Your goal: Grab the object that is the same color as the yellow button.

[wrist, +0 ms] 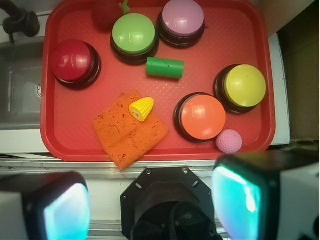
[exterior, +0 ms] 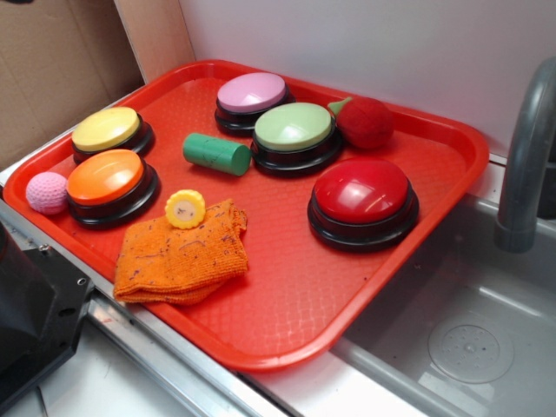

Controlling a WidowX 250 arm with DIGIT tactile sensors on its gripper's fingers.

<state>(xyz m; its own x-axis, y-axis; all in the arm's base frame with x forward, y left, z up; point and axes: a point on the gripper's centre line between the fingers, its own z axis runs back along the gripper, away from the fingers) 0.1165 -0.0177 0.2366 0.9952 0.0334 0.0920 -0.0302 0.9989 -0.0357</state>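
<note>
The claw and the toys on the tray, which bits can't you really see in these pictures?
- Claw: wrist view, fingers blurred and cut off by the bottom edge; tips unseen.
- Red strawberry toy: wrist view, top cut off by the edge.
- Corn slice: underside hidden against the orange cloth.
- Tap: exterior view, cut off at right edge.

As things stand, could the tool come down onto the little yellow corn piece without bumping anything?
Probably yes. The corn piece lies on the edge of the orange cloth, nothing over it. The orange button stands clear of it. The tool's fingers look spread apart.
</note>
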